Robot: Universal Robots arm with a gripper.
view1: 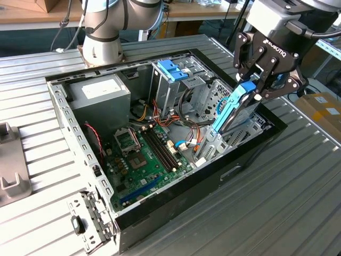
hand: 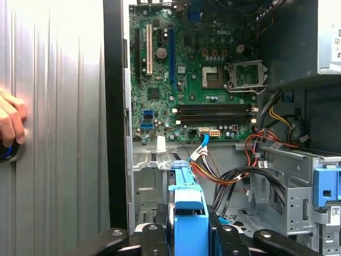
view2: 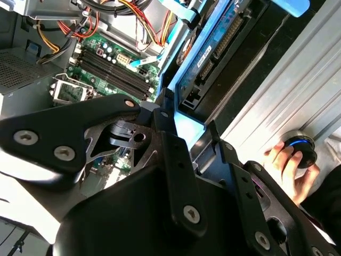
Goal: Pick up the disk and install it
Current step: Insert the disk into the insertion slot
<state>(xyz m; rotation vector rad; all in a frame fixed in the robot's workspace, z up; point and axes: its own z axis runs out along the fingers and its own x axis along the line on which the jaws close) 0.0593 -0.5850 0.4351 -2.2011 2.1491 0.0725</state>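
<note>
Gripper fingers clamped on disk by upper end. Disk held tilted, lower end entering bay at case edge, prob. angled for slot entry. Not yet seated.

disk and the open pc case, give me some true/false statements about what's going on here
1. The tool is shut on the disk. True.
2. The disk lies flat on the motherboard. False: it is held tilted, lower end at the case's edge on the exterior view's right, apart from the board.
3. The blue latch sits on the silver drive cage. True.
4. The grey power supply is outside the case. False: it sits inside, in a corner.
5. A hand rests on a round knob on the table in the second wrist view. True.
</note>
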